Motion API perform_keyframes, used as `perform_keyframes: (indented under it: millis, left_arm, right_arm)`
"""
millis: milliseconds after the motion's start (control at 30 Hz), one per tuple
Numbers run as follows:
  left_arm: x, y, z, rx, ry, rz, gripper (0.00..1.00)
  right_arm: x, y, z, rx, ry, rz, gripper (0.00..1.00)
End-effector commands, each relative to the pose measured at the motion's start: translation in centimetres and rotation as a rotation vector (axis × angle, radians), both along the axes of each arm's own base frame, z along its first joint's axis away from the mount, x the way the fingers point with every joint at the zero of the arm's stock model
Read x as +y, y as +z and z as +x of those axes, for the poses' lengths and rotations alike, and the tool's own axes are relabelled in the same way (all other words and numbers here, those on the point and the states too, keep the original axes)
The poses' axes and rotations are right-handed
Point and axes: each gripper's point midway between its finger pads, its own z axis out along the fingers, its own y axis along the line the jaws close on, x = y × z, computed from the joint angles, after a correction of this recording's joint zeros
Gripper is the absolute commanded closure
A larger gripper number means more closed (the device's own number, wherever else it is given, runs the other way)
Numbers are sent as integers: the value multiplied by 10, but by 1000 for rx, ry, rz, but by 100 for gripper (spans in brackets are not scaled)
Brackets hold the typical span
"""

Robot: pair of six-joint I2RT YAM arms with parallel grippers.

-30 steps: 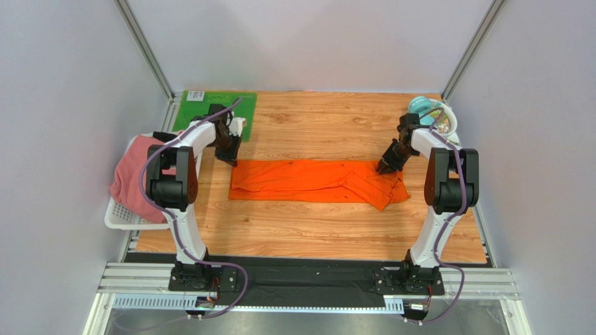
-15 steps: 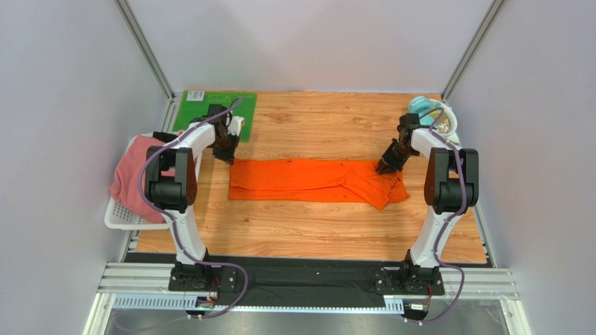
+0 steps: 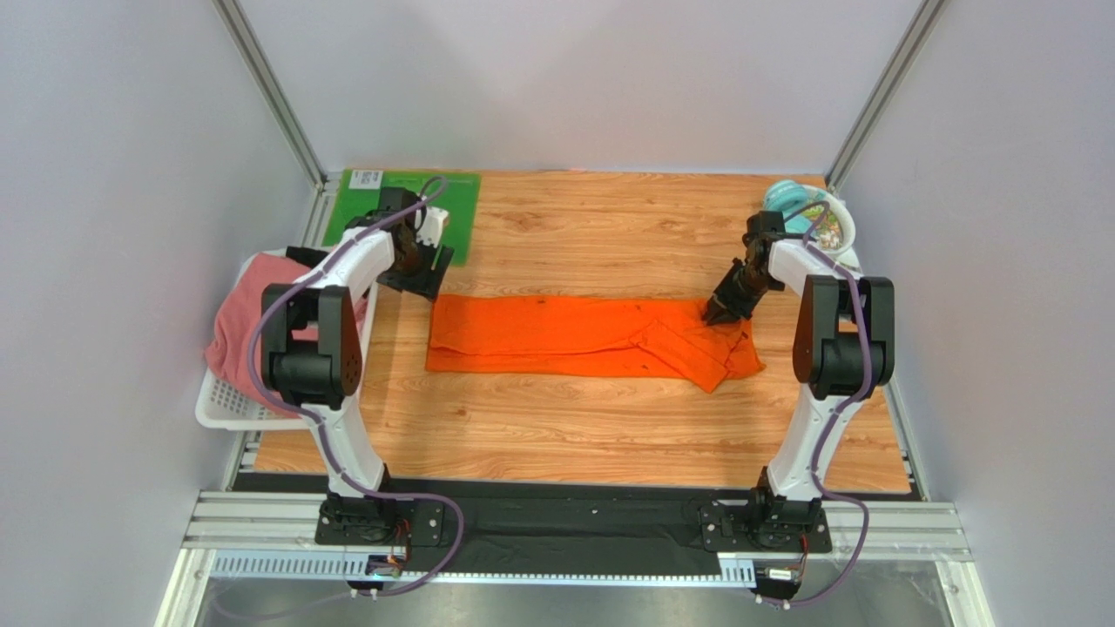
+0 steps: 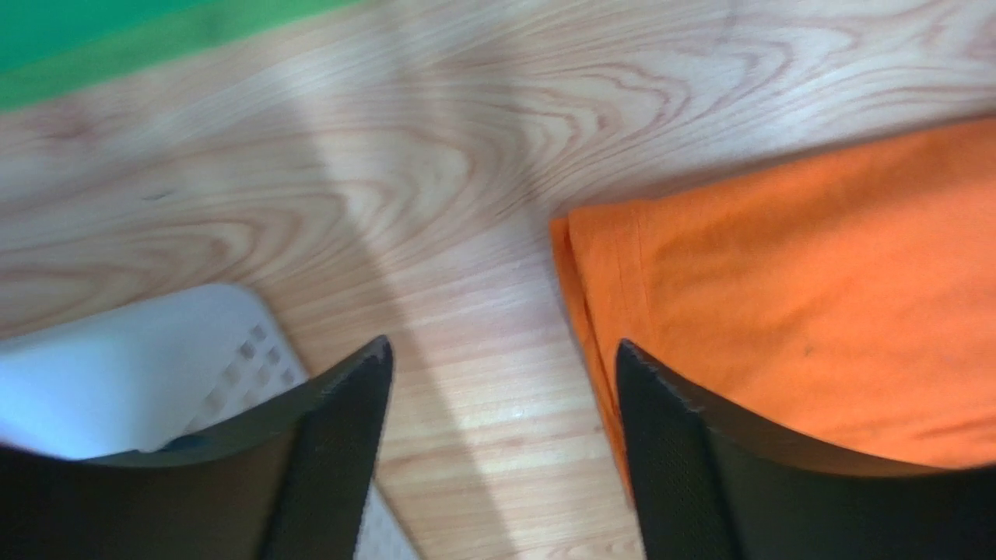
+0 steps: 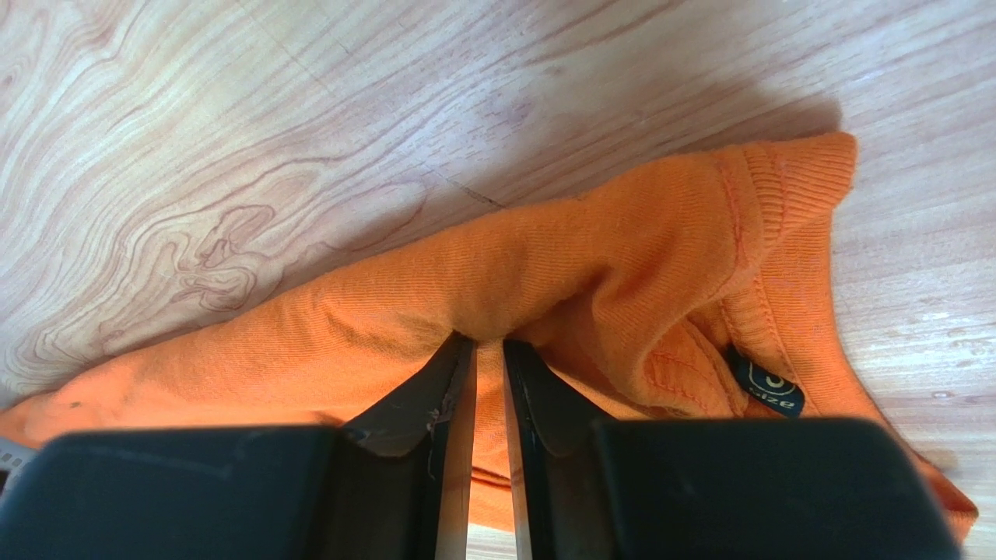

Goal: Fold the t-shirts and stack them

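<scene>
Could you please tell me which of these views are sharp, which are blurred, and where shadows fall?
Left wrist view: soft throughout, table grain and green mat smeared, the open left gripper fuzzy-edged. Right wrist view: orange t-shirt weave crisp, its shadow on the wood behind, the right gripper pinching it blurred near the lens. Top view: evenly lit, sharp.

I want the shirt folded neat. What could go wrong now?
The right gripper pinches a fold at the bunched end of the orange t-shirt; pulling could drag it crooked. The open left gripper hangs beside the shirt's other end, near the white basket, and might catch either.
</scene>
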Motion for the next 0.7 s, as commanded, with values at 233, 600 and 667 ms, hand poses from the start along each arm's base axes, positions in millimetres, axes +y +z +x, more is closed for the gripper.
perform_keyframes:
  millis: [233, 600, 667]
  left_arm:
    - [-61, 23, -75, 32, -170, -161, 14]
    - [-73, -32, -82, 166, -193, -130, 20]
    - [-73, -32, -85, 169, -197, -131, 20]
  right_arm:
    - [-7, -22, -1, 31, 15, -53, 80]
    - [-7, -21, -3, 34, 17, -51, 81]
    - [-7, -23, -3, 38, 16, -49, 80]
